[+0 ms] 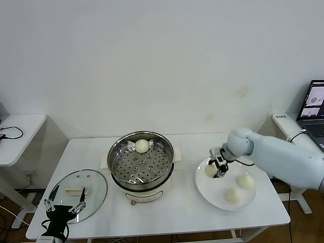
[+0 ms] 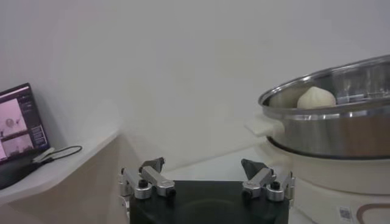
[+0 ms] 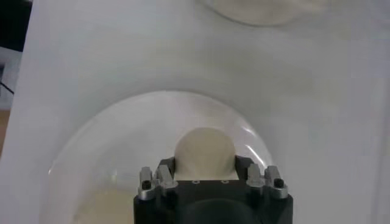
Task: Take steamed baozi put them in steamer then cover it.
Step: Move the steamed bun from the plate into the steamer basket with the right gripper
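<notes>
I have the right gripper (image 1: 216, 167) clamped on a baozi (image 1: 210, 171) at the plate's (image 1: 202, 186) near-steamer edge; one bun already sits in the steamer (image 1: 142, 161); squeezing soft dough may let it slip during transfer; left gripper (image 1: 64, 206) waits open beside the cover (image 1: 78, 188)

Right arm (image 1: 283, 154): smooth pale blue-white rounded shell, bulbous joint near wrist, thin black cable along it. Right gripper (image 1: 218, 167): black body, silver metal finger links with dark screws. Left gripper (image 1: 64, 207): black block base, silver linkages, black-tipped fingers, black bolt heads.
</notes>
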### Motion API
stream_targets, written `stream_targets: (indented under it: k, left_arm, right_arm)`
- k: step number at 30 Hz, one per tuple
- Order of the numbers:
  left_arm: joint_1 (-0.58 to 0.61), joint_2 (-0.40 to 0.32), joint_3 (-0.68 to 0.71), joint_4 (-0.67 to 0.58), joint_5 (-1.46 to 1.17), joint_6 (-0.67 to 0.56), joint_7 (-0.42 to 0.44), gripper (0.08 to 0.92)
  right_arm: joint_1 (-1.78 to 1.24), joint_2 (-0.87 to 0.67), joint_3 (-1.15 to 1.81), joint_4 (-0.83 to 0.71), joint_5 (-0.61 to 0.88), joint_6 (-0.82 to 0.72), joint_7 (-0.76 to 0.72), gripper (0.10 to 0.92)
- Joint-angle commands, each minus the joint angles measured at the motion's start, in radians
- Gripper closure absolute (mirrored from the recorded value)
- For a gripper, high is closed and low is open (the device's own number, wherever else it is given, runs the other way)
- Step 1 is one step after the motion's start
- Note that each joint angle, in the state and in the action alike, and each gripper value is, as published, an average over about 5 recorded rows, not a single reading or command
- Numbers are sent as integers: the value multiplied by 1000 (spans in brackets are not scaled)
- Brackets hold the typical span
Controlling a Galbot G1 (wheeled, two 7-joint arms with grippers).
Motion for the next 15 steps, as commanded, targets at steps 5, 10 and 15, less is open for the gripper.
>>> stream_targets:
  k: [5, 10, 15]
  left_arm:
    - [-14, 14, 2, -9, -16, 7, 2, 177]
    - [-13, 18, -5, -11, -19, 7, 3, 177]
    - [-1, 21, -19, -21, -23, 6, 4, 177]
  right_arm:
    - [445, 165, -174, 75, 348, -93, 46, 410]
    - [404, 324, -156, 61, 452, -179, 125, 401]
    - [320, 498, -124, -42, 482, -228, 187, 398]
